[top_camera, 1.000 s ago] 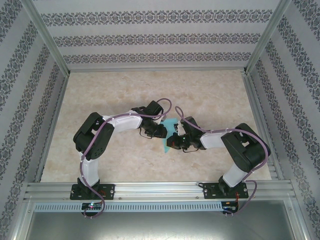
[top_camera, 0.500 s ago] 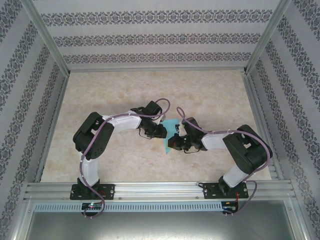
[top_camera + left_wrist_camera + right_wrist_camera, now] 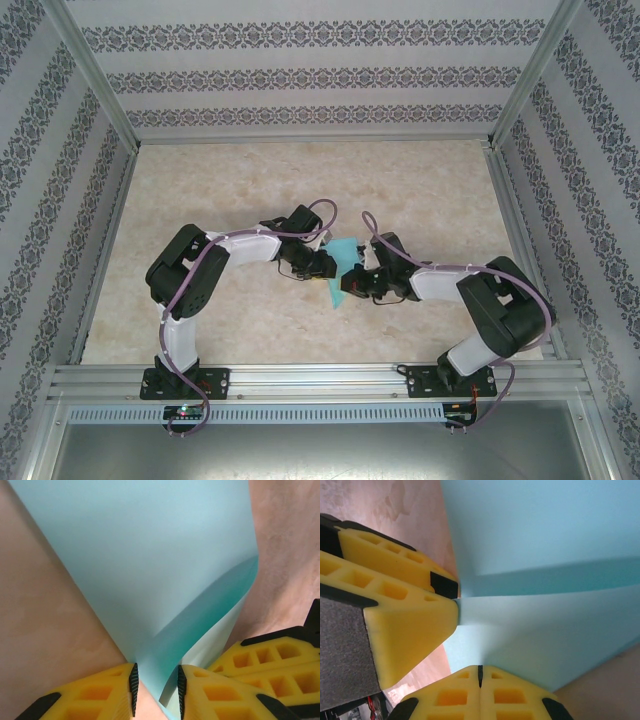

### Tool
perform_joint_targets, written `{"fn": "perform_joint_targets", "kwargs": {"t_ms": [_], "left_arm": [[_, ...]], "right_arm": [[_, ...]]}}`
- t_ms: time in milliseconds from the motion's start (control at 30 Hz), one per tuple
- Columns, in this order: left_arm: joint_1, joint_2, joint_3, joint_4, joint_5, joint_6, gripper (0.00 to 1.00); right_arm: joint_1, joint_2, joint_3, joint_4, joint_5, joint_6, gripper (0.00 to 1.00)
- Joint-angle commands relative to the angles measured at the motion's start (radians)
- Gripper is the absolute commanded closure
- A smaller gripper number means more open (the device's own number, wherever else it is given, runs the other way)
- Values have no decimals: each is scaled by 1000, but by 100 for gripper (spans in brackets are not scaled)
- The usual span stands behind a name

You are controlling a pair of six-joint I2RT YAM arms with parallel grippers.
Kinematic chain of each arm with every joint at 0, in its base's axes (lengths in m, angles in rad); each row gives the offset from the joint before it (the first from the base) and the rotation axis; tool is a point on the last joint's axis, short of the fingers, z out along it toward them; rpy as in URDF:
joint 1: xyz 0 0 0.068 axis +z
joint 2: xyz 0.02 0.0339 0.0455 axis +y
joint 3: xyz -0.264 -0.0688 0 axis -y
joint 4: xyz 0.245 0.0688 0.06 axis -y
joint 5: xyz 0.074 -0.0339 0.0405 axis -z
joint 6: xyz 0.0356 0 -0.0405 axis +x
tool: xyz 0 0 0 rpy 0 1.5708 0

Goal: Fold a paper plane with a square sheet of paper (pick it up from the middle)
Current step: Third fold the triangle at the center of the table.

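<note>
We list: light-cyan square sheet of paper (image 3: 150, 570), yellow fingers (image 3: 410, 625) with black pads, beige marbled table (image 3: 250, 190), grey-patterned striped walls (image 3: 300, 75).
</note>
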Motion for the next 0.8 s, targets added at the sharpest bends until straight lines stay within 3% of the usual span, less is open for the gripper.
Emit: {"fn": "perform_joint_targets", "kwargs": {"t_ms": [0, 600, 767], "left_arm": [[3, -20, -15, 38, 28, -17, 71], [4, -19, 27, -7, 26, 15, 92], [4, 5, 58, -34, 21, 36, 94]], "right_arm": [[-23, -26, -2, -58, 15, -44, 100], [-30, 18, 37, -97, 30, -89, 100], [-35, 28, 49, -114, 30, -106, 100]]}}
